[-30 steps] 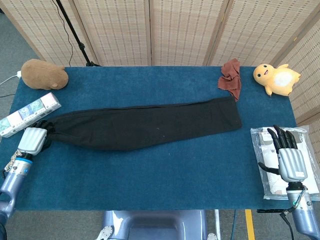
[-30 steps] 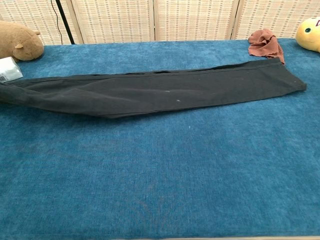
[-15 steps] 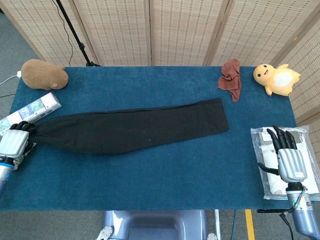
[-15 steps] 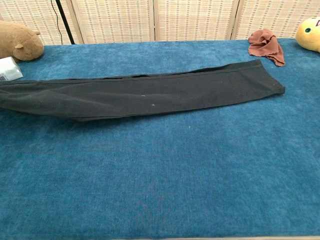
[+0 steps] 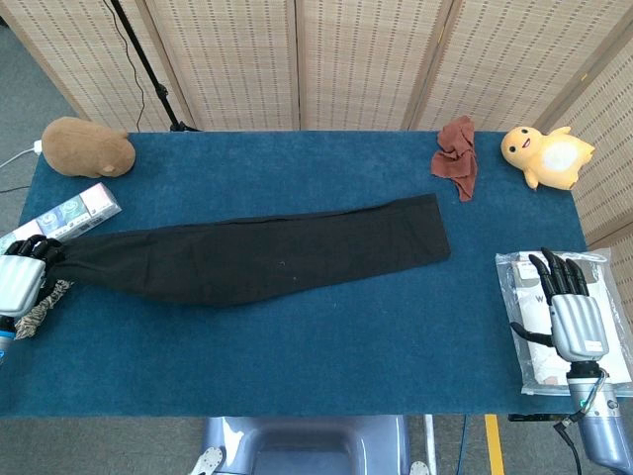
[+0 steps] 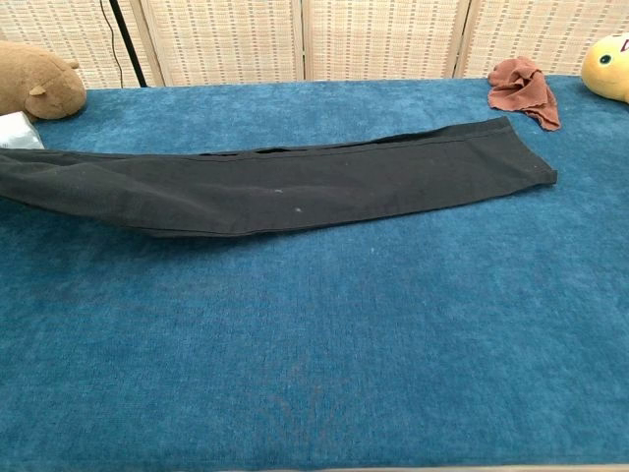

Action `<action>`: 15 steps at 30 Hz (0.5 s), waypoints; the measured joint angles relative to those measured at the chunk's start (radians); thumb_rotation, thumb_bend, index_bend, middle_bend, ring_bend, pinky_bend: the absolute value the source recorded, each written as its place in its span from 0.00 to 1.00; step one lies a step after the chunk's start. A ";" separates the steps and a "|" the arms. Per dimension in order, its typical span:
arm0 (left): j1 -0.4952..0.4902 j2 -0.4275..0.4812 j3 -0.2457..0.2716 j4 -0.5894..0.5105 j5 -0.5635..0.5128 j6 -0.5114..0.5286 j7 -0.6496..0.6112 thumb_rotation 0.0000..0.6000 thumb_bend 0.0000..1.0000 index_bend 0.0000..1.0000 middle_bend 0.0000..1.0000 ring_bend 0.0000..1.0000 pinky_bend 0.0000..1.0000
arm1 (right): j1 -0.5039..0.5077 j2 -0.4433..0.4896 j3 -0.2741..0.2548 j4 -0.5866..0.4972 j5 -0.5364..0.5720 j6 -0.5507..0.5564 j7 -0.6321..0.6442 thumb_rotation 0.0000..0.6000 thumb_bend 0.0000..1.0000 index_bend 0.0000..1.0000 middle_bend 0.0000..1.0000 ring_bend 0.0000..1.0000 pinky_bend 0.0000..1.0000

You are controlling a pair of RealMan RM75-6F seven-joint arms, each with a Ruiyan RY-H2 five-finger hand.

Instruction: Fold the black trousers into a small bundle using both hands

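The black trousers (image 5: 257, 259) lie stretched in a long strip across the blue table (image 5: 297, 356), from the left edge to right of centre; the chest view shows the trousers (image 6: 285, 182) the same way. My left hand (image 5: 22, 280) grips their left end at the table's left edge, fingers curled into the cloth. My right hand (image 5: 572, 309) hovers with fingers spread over a plastic packet at the right edge, holding nothing. Neither hand shows in the chest view.
A brown plush (image 5: 87, 146) and a flat box (image 5: 69, 213) sit at the back left. A rust-red cloth (image 5: 457, 153) and a yellow duck plush (image 5: 544, 155) sit at the back right. The plastic packet (image 5: 524, 297) lies at the right edge.
My left hand has dragged the trousers leftward, off toward the table's left edge; their right end slid left with them. In the last half second the shift is slight. The right hand stays put.
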 measured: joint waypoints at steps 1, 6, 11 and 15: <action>0.002 0.003 0.004 0.004 0.005 0.019 0.001 1.00 0.66 0.63 0.34 0.23 0.32 | 0.000 0.000 0.000 0.000 0.000 0.001 0.000 1.00 0.00 0.00 0.00 0.00 0.00; 0.025 0.037 0.030 0.023 0.035 0.082 0.008 1.00 0.65 0.63 0.34 0.23 0.32 | -0.001 0.002 0.001 -0.002 0.001 0.002 0.000 1.00 0.00 0.00 0.00 0.00 0.00; 0.057 0.072 0.052 0.040 0.056 0.111 0.011 1.00 0.66 0.63 0.34 0.23 0.32 | -0.001 0.001 -0.001 -0.006 -0.004 0.003 -0.006 1.00 0.00 0.00 0.00 0.00 0.00; 0.095 0.101 0.078 0.052 0.080 0.127 0.036 1.00 0.66 0.64 0.34 0.23 0.33 | 0.000 0.000 -0.001 -0.006 -0.003 0.001 -0.009 1.00 0.00 0.00 0.00 0.00 0.00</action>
